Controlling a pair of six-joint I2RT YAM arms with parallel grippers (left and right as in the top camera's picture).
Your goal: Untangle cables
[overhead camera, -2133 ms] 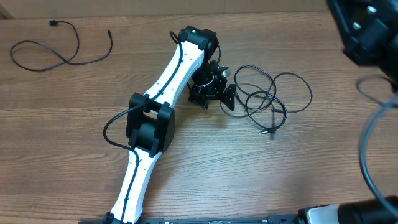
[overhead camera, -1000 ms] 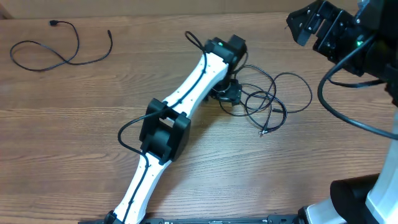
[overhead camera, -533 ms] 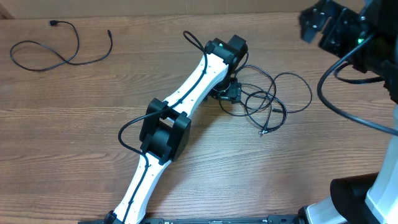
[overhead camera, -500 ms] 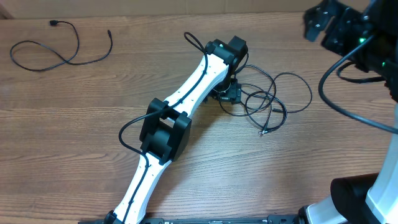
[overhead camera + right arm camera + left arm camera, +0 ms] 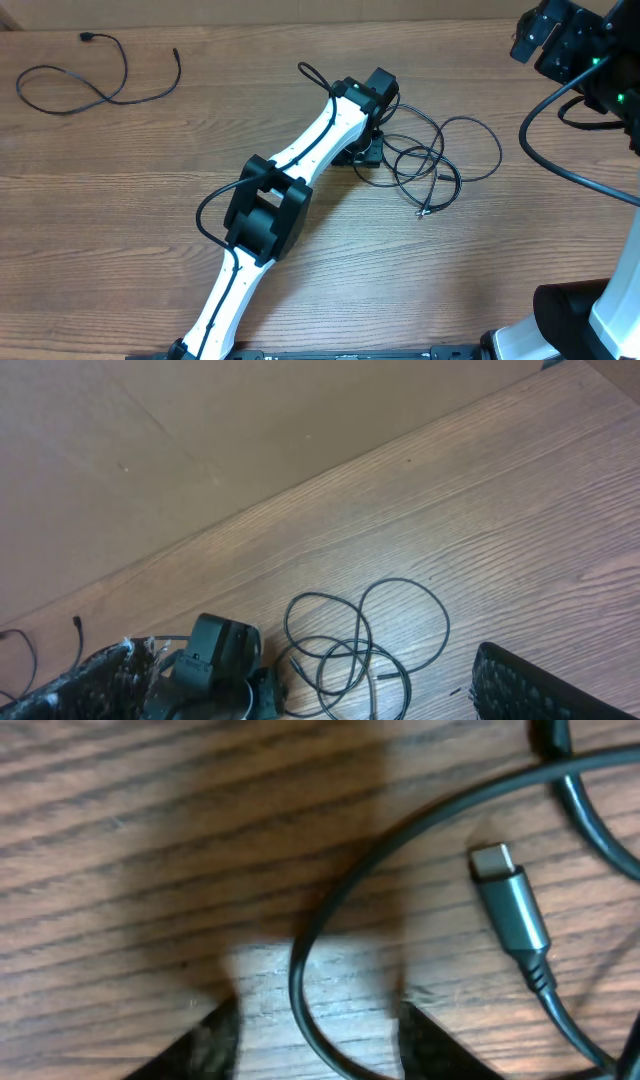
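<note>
Here the tangle of cables [image 5: 440, 155] lay on the wooden table [image 5: 120, 220], right of the centre. It was made of several thin black loops that crossed each other, with one loose end pointing toward the near edge. The left arm [image 5: 300, 170] reached diagonally across the table, and the left gripper [image 5: 320, 1042] was down at the left edge of this tangle. In the left wrist view its two fingers [image 5: 215, 1038] stood apart, not closed on anything, and one curved strand [image 5: 300, 980] passed between them on the wood. I could not tell if the strand touched either finger. Just right of it lay a plug [image 5: 510, 900] with a dark grey body and a silvery tip, pointing away from the fingers.

The right gripper [image 5: 300, 675] was raised high near the far right corner, well apart from the tangle, its fingers [image 5: 530, 690] spread wide and holding nothing.

One more cable [image 5: 124, 70] lay alone in the far left corner, in a loose curve.
</note>
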